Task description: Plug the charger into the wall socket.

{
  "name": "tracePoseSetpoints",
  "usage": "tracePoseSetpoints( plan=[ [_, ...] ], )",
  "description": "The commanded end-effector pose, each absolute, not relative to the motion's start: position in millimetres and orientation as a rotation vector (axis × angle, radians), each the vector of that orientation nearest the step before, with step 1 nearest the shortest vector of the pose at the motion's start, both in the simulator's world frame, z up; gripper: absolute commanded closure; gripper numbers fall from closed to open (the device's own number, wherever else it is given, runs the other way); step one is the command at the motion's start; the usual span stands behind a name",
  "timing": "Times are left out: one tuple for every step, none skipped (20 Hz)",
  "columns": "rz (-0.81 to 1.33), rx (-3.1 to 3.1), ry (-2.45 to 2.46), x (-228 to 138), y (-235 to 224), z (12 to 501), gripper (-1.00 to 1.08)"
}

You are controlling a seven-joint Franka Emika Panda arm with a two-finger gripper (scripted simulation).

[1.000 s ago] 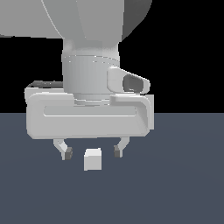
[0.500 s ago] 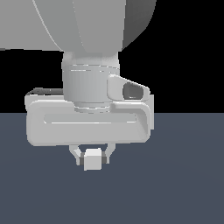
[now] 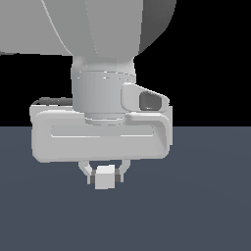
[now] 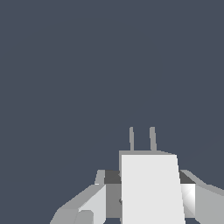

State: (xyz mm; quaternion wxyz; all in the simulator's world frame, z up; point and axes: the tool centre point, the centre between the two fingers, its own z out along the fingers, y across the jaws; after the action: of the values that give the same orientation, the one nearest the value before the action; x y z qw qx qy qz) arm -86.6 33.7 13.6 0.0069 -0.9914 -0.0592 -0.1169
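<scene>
Charger (image 3: pixel 104 177) handling is the concern at this stage: the small white block is sitting between the two fingers of the gripper (image 3: pixel 104 172), which are pressing against its opposite side faces, so the gripper is clenched on the charger. In the exterior view the block is hanging just below the wide gripper body, over the dark blue-grey worktop (image 3: pixel 206 211); whether it is touching that surface cannot be determined. In the wrist view the charger (image 4: pixel 151 188) is filling the space between the fingers, and two thin grey prongs (image 4: pixel 141 139) are projecting from its far face, away from the camera. Judging by its plain, sharp-edged form, the block is likely behaving as a rigid, light body that is not deforming under finger pressure; its smooth flat faces are probably offering little friction, so it may be prone to slipping or twisting. The two parallel side faces are the appropriate hold, leaving the prong face unobstructed. The prongs look slender and are best kept free of contact or side load. The wall socket is mostly hidden behind the gripper body in the exterior view and is not appearing in the wrist view.
</scene>
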Motion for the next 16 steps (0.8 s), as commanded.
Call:
tracePoseSetpoints(
  plan=[
    [-0.367,-3.103,-0.17,-84,29,18,1.08],
    [-0.367,-3.104,-0.161,-82,26,20,1.08],
    [-0.368,-3.105,-0.15,-81,23,23,1.08],
    [-0.368,-3.106,-0.138,-78,19,27,1.08],
    [-0.368,-3.108,-0.123,-76,15,31,1.08],
    [-0.368,-3.11,-0.108,-74,10,35,1.08],
    [-0.368,-3.111,-0.09,-71,4,40,1.08],
    [-0.369,-3.113,-0.071,-68,-2,46,1.08],
    [-0.369,-3.115,-0.05,-65,-9,51,1.08],
    [-0.369,-3.117,-0.027,-61,-16,58,1.08],
    [-0.369,-3.118,-0.005,-58,-23,64,1.08],
    [-0.37,-3.12,0.016,-55,-29,69,1.08],
    [-0.37,-3.121,0.035,-53,-35,74,1.08],
    [-0.37,-3.122,0.052,-51,-41,79,1.08],
    [-0.37,-3.122,0.068,-48,-46,83,1.08],
    [-0.37,-3.123,0.082,-47,-50,87,1.08]
  ],
)
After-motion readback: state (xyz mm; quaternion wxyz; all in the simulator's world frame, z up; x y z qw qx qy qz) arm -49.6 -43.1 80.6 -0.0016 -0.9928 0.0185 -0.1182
